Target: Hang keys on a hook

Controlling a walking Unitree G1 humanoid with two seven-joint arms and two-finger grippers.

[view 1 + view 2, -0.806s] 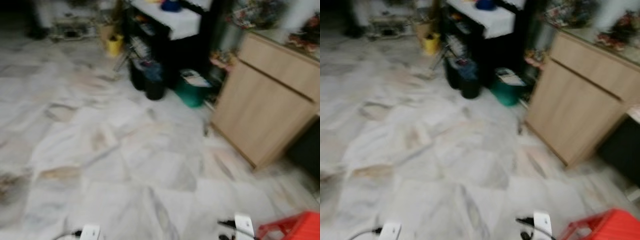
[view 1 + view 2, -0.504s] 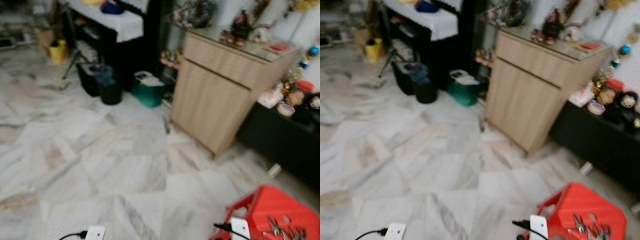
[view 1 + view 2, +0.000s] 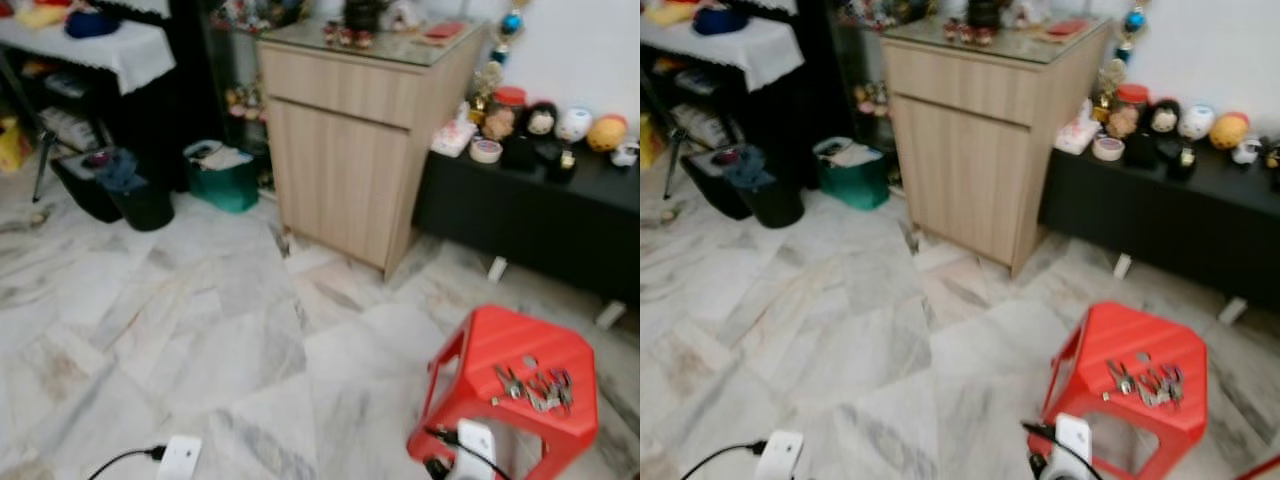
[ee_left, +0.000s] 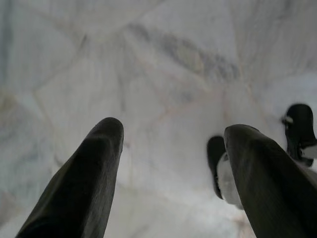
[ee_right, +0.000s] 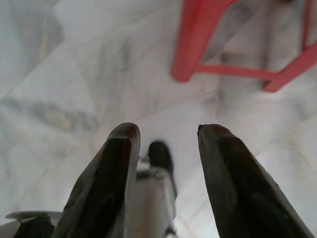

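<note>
Both claws, left (image 4: 168, 163) and right (image 5: 166, 148), hang open and empty, so it should approach the keys (image 3: 532, 385) mid-top of the red stool (image 3: 470, 385) squarely.

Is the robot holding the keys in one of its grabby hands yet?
No, nothing is held. The left gripper and right gripper are both open over bare floor. The keys lie on the red stool.
</note>
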